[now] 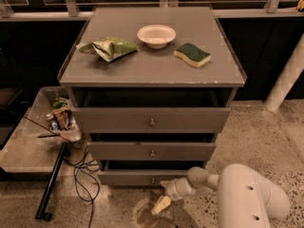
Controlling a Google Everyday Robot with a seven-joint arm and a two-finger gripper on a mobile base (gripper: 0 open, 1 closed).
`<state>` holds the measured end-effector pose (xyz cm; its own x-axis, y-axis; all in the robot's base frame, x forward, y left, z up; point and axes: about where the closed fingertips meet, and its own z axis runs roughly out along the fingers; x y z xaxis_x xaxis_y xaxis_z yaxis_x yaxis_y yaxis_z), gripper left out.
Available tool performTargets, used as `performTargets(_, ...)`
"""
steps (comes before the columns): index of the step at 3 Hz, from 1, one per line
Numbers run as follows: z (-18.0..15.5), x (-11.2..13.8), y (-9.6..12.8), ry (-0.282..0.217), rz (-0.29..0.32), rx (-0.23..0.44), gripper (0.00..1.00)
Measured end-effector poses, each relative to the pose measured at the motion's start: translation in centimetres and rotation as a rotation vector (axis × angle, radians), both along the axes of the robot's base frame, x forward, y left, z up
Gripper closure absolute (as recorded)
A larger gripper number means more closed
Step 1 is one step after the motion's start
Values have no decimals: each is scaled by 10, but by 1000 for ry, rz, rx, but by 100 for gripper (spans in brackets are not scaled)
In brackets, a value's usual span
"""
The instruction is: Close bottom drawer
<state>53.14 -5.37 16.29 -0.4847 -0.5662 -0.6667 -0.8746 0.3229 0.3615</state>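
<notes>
The grey cabinet [152, 70] has three drawers, all pulled out a little. The bottom drawer [142, 177] is the lowest, a slim grey front with a small round metal knob [153, 180]. My gripper [162, 199] hangs at the end of the white arm [247, 198], low over the floor, just in front of and below the bottom drawer's right half. One pale finger [160, 205] points down-left, another sits near the drawer front. It holds nothing that I can see.
On the cabinet top lie a green chip bag [110, 48], a white bowl [156, 34] and a green sponge [192, 54]. A low side table with a clear bin of items [59, 118] stands left. Black cables [80, 170] trail on the floor. A white post [287, 77] stands right.
</notes>
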Motion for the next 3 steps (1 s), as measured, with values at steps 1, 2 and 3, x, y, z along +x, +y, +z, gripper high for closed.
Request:
performTargets(1, 8, 27, -2, -50, -30, -41, 0)
performTargets(2, 22, 60, -18, -117, -94, -87, 0)
performTargets(3, 22, 76, -35, -138, -138, -107, 0)
